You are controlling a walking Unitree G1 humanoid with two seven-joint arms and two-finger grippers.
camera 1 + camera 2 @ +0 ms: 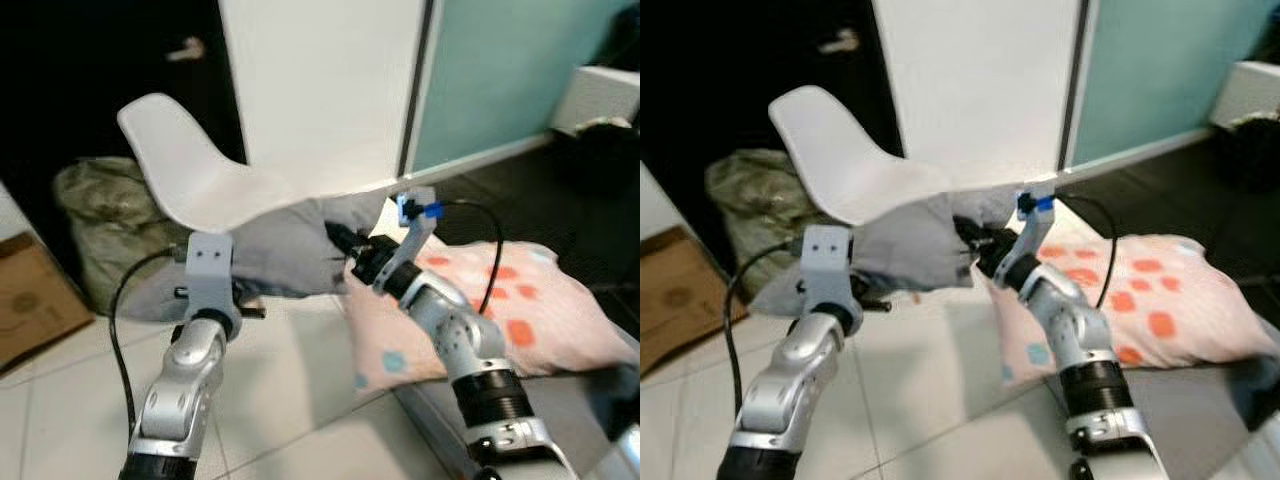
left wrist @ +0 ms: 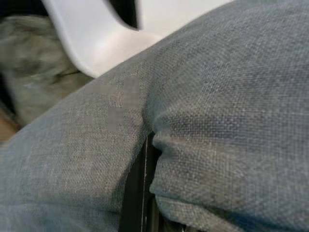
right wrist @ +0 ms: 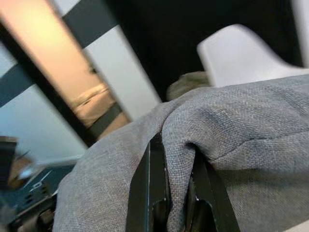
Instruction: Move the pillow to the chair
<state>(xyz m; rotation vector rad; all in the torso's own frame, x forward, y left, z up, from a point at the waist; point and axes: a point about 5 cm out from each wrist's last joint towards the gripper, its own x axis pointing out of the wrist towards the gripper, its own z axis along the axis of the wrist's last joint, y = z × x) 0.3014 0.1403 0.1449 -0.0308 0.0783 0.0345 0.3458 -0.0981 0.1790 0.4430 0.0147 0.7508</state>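
We hold the grey pillow (image 1: 290, 245) up between both hands, just at the front edge of the white chair (image 1: 195, 170).
Our left hand (image 1: 215, 295) pinches the pillow's near side; our right hand (image 1: 345, 248) is clamped on a fold at its other end; a spotted pink pillow (image 1: 520, 300) lies behind our right arm; a cardboard box (image 1: 30, 300) sits on the tiled floor (image 1: 300, 400).

Pillow (image 1: 285, 245): grey coarse-woven matt cloth. Chair (image 1: 190, 165): smooth white plastic. Floor (image 1: 300, 390): glossy pale tile.
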